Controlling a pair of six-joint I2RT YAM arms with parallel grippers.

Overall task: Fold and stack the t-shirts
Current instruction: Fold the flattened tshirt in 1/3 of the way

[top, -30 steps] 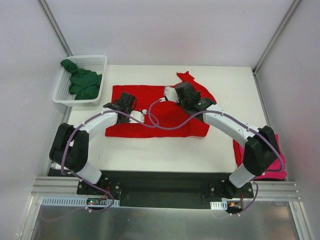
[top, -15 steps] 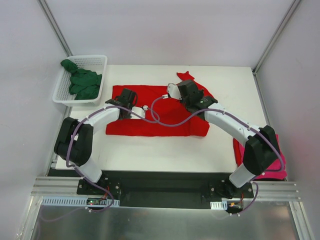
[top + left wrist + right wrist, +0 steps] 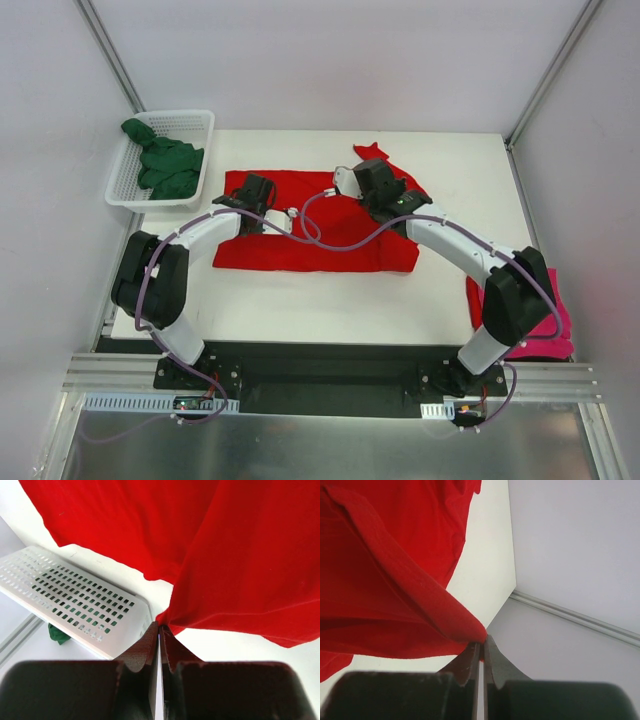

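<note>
Three tees are lying on view. The green tee is sitting in the basket at far left. The left gripper, jaws pressed together, is pinching the left edge of the red tee, which is spreading across mid-table. The right gripper is likewise pinching a fold at its far right. The pink tee is lying near right.

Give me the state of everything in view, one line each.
red t-shirt: spread out, two edges pinched up
green t-shirt: crumpled in basket
pink t-shirt: lying apart, partly hidden
basket: upright, holding green t-shirt
left gripper: shut on red t-shirt
right gripper: shut on red t-shirt
</note>
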